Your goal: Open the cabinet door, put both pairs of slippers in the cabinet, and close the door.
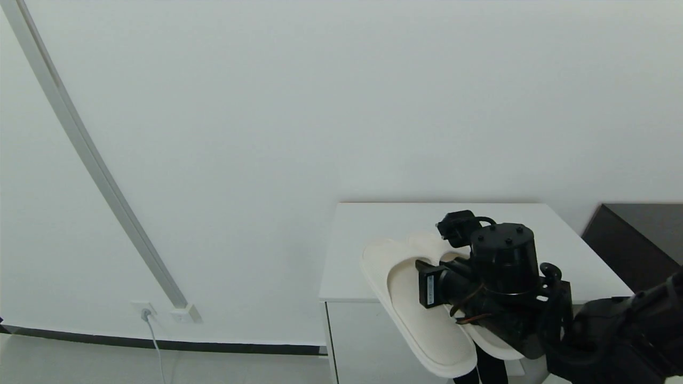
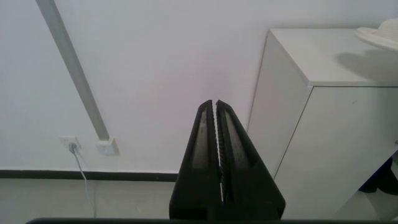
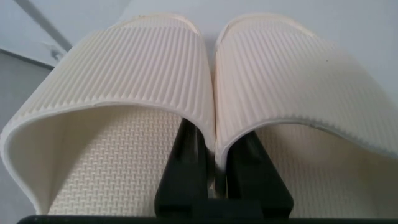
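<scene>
right pincer [image 3: 214, 146] | clamps slippers [image 3: 137, 68] (adjoining inner edges) — over cabinet [image 1: 352, 266] top

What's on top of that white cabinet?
A pair of cream slippers, pinched by the right claw, toes over the cabinet top, heels jutting past its front. The arm covers part of the top behind them.

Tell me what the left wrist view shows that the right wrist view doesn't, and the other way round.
Left wrist view: the left gripper, shut on nothing, with the front of the cabinet, its door open, and a wall socket beyond. Right wrist view: the right gripper clamping the adjoining inner sides of the two slippers, with their ribbed uppers close up. Both: the slippers, seen from the left wrist as a pale edge over the cabinet top.
</scene>
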Robot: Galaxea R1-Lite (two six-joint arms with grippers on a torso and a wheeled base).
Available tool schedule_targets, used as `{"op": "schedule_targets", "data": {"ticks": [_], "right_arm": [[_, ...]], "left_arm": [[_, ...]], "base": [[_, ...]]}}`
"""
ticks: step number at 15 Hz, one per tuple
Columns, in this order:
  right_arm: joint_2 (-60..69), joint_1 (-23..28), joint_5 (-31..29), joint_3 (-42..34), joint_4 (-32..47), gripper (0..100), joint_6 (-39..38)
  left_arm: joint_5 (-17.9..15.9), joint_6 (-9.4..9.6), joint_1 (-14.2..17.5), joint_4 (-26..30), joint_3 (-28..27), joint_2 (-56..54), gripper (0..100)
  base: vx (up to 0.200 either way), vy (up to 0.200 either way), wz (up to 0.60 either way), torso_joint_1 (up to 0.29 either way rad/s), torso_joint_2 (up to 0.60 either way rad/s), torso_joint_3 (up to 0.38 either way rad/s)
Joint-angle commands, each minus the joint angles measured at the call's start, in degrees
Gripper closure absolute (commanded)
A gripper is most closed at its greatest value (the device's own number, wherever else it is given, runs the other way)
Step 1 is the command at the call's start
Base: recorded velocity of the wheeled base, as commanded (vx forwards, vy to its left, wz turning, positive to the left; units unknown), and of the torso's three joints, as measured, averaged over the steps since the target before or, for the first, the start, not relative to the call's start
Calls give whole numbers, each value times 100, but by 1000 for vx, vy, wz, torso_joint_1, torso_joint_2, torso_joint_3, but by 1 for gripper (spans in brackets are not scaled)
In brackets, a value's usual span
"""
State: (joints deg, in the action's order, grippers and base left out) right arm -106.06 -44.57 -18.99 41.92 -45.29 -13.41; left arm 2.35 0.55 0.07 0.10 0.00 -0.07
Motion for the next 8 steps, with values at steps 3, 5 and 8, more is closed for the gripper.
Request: {"op": "schedule_targets", "data": {"ticks": [3,5,8], "right_arm": [[252,-87,10,-167,-24,100,5],[287,-105,1,-246,-33,100,-4],[287,-113,-34,-299,-33,100,-4]], "left_arm": [[11,7,1,-1,0,7,100],[46,7,1,-1,0,7,100],[37,-2,1,-1,0,7,100]], "base": [[0,0,0,0,0,0],[0,0,0,0,0,0],[0,0,0,0,0,0]]}}
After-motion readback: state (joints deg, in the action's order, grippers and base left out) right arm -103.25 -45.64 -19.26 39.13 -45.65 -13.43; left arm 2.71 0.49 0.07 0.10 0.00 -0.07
